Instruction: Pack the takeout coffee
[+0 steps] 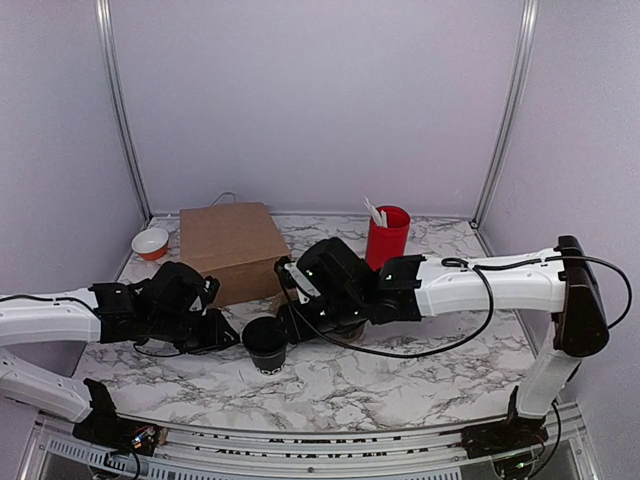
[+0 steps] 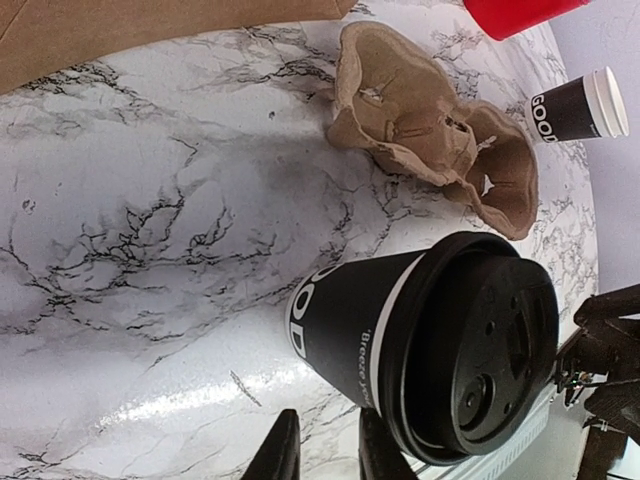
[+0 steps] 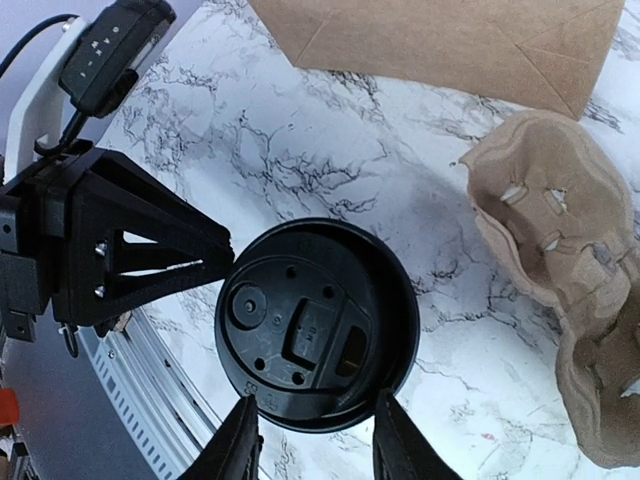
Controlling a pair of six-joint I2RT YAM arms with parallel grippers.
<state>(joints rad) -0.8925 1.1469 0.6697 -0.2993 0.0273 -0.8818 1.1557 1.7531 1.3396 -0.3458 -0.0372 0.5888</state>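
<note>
I have the coffee cup (image 2: 420,345) standing just ahead of my left gripper (image 2: 328,428), its jaws slightly parted and empty, and just below my right gripper (image 3: 315,405), also parted and empty, so a careless close could clip the lid (image 3: 315,325) and tip it.

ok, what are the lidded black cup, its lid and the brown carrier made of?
Small black cup: looks like matte paper, with white print on the wall. Round black lid: seemingly moulded plastic, with a slight sheen and embossed detail. Brown cup carrier: probably moulded pulp, with a rough, fibrous surface.
</note>
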